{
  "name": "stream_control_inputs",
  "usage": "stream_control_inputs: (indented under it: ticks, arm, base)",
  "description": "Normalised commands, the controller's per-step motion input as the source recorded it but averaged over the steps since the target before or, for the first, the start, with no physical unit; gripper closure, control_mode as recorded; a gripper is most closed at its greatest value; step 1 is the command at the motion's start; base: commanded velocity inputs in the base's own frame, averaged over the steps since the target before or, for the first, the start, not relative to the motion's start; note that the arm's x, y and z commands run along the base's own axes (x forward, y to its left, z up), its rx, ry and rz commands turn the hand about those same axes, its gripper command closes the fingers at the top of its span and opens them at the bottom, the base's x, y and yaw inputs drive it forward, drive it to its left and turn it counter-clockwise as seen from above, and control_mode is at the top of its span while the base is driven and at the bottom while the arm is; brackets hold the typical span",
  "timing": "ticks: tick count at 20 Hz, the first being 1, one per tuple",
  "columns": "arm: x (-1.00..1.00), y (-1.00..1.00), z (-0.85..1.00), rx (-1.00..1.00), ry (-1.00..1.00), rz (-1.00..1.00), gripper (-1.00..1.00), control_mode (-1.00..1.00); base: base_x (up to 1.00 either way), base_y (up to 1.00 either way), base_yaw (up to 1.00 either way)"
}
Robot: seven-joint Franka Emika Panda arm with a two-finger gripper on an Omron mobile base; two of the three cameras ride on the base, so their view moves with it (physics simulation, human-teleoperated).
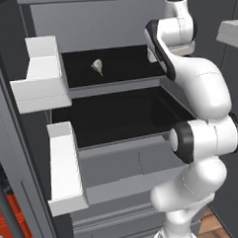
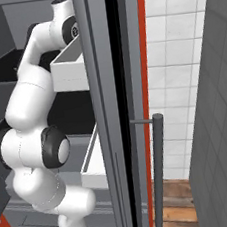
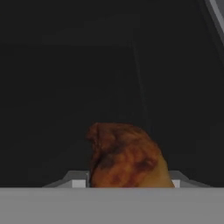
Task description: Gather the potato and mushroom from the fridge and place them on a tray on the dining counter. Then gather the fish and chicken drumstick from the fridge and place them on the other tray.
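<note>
Left base view first: on the far left the open fridge [image 1: 111, 22] door carries two white door bins [image 1: 42, 75], one above the other, jutting toward the shelves. Just right of the upper bin, a small pale mushroom [image 1: 97, 66] sits alone on the upper black shelf [image 1: 123, 59], with bare shelf all around it and the grey back wall close behind. Below it the lower black shelf [image 1: 116, 116] runs wide and dark to its grey front lip. On the right the white arm [image 1: 198, 87] rises and bends into the upper shelf space, crowding that shelf's right end, with another white bin [image 1: 230, 33] at the frame's right edge.

Right base view: the arm [image 2: 32, 95] climbs at the left, a grey door edge with a red strip stands mid-frame, then a vertical bar handle [image 2: 160, 170] and white wall tiles.

Hand view: a browned chicken drumstick [image 3: 127, 157] sits low and centre against black, between the gripper [image 3: 127, 180] fingers. The jaws stand apart on either side of it; whether they grip it yet, I cannot tell.
</note>
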Motion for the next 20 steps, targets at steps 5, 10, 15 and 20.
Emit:
stream_control_inputs:
  ticks: [5, 10, 15, 20]
  arm:
    - [-0.27, 0.37, -0.16, 0.03, -0.06, 0.00, 1.00, -1.00]
    - [-0.55, 0.24, -0.22, 0.00, -0.12, 0.00, 1.00, -1.00]
    - [-0.98, 0.15, -0.11, 0.01, -0.18, 0.00, 1.00, -1.00]
    - [-0.99, 0.22, 0.00, 0.04, -0.10, -0.01, 1.00, -1.00]
  base:
    - [0.00, 0.00, 0.00]
    - [0.00, 0.00, 0.00]
    - [0.00, 0.00, 0.00]
    - [0.00, 0.00, 0.00]
